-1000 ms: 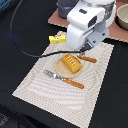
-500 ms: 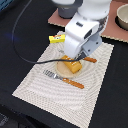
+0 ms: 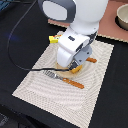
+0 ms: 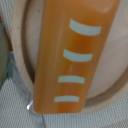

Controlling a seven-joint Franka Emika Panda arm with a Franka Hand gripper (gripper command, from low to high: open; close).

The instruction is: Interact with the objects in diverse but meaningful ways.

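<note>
You are working over the mat [image 3: 45, 90], the pale ribbed cloth on the dark table, and the arm [image 3: 75, 30] is hanging low above its middle, covering most of what lies there. The loaf [image 4: 75, 55] is lying under the wrist on a pale wooden plate [image 4: 117, 85], which is sitting on the mat. In the exterior view only a sliver of orange is peeking out at the gripper's base, so the loaf's position there is mostly hidden.

Judging by its glossy, even surface and painted-looking score marks, the loaf is probably rigid toy plastic or wood: light, stiff, not fragile, but slick. You are likely best taking it across its narrow width, near mid-length, where the long sides run parallel; a pinch at a rounded end may squirt it out.

The wrist view is giving you the loaf's scoring and the plate rim, yet no fingers are showing in it, and the exterior view is hiding them behind the wrist body, so you cannot tell how wide the gripper [image 3: 74, 66] is standing.

The exterior view alone is showing the fork [image 3: 62, 79] with its orange handle lying on the mat just beside the gripper, and the yellow block [image 3: 53, 40] at the mat's far edge.
</note>
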